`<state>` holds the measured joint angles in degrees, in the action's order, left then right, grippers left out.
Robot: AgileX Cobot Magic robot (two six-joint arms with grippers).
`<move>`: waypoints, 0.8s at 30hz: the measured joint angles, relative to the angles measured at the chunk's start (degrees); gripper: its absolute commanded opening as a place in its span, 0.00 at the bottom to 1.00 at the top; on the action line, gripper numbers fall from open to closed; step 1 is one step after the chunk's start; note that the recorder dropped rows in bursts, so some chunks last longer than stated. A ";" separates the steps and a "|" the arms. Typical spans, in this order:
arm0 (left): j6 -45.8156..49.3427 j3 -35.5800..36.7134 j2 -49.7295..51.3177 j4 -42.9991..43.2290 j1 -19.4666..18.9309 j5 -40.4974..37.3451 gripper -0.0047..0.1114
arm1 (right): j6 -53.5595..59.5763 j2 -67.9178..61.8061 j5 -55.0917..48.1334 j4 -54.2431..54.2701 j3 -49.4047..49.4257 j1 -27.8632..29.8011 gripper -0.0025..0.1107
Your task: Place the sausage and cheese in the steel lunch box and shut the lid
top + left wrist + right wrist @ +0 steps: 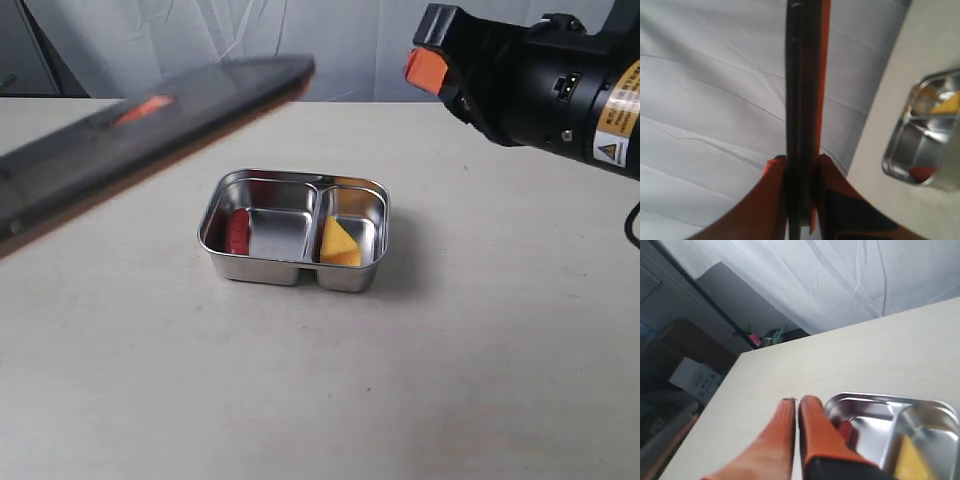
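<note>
Left wrist view: your left tool (800, 161) clamps lid (802, 85), right tool (797, 403) closed, empty; tilted, lid may seat crooked on steel lunch box (897, 167)

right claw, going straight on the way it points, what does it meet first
Probably the bare table, just beside the rim of the steel lunch box at the sausage end. The shut right claw hangs high, so depth is unclear; it might clip the rim.
</note>
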<state>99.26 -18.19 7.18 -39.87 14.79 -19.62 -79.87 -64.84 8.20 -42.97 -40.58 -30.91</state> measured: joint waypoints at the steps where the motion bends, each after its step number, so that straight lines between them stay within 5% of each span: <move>1: -4.00 0.28 -0.81 4.93 0.00 -1.67 0.04 | 0.00 -0.59 0.00 -1.91 -0.12 0.78 0.02; 7: -24.19 0.47 -3.21 23.79 0.00 -4.90 0.04 | 0.00 -5.03 -0.09 -10.94 -2.05 2.46 0.02; 13: -27.68 0.47 -3.21 25.36 0.00 -5.32 0.04 | 0.00 -9.55 2.71 -13.76 -2.63 2.57 0.02; 18: -28.03 0.47 -3.21 25.18 0.00 -5.61 0.04 | -1.39 -11.63 14.74 -18.45 -3.04 2.70 0.02; 24: -28.15 0.47 -3.32 25.13 0.00 -6.23 0.04 | -32.03 -19.02 30.48 -48.06 -11.01 6.98 0.02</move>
<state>71.11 -17.72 3.85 -14.74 14.79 -25.84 -111.90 -83.86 38.68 -91.04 -51.59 -23.93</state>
